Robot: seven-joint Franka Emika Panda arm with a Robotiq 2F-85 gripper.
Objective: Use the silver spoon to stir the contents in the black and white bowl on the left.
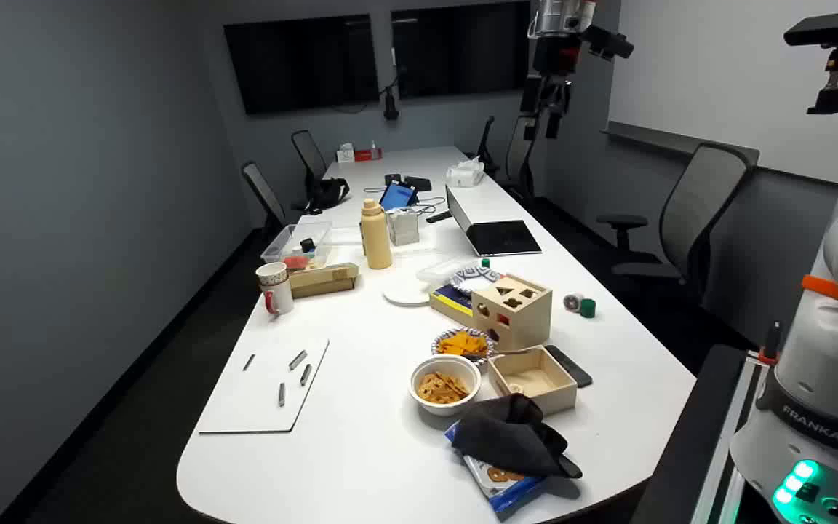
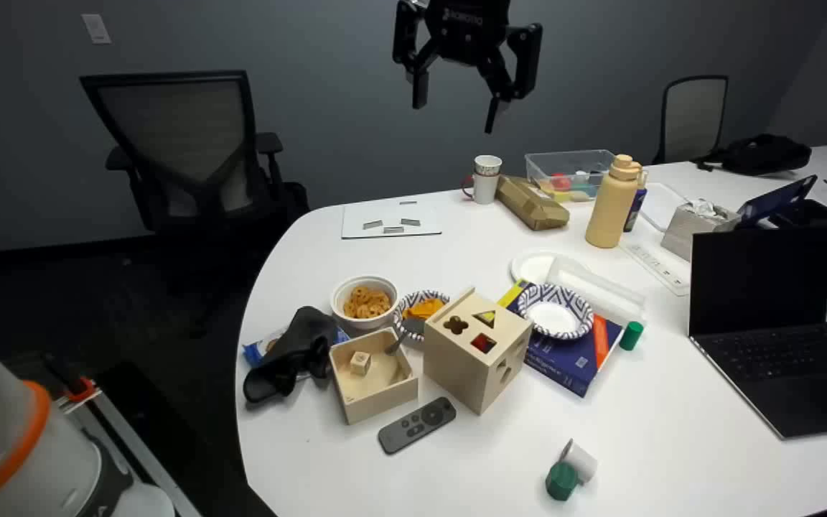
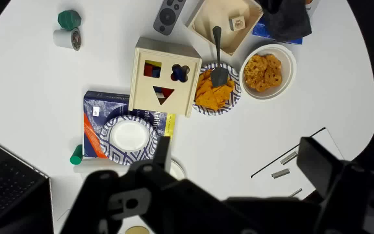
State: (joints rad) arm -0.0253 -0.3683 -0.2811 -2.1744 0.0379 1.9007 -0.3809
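Wrist view: the grey spoon (image 3: pixel 219 76), its head broad and flat, rests on a heap of orange chips (image 3: pixel 208 99) inside a patterned paper bowl (image 3: pixel 236 89). Its handle crosses the rim and reaches over the wall of an open wooden tray (image 3: pixel 211 14); whether it touches that wall I cannot tell. A small wooden cube (image 3: pixel 237 23) sits in the tray. Just beside the chips' bowl stands a white bowl (image 3: pixel 291 70) of brown crackers (image 3: pixel 261 73); on the opposite side is a wooden shape-sorter box (image 3: pixel 165 81). A black remote control (image 3: pixel 169 14) lies near tray and box. Past the crackers, a black cloth (image 3: pixel 291 21) covers part of a blue snack packet (image 1: pixel 490 478). Next to the box lies a blue textbook (image 3: pixel 118 109), with a second patterned bowl (image 3: pixel 129 136) on it. Farther off, a thin white board (image 1: pixel 244 407) carries four grey bars (image 1: pixel 297 359). In both exterior views the gripper (image 2: pixel 455 116) hangs well above the white table (image 1: pixel 361 451), apart from the spoon, its two fingers spread wide.
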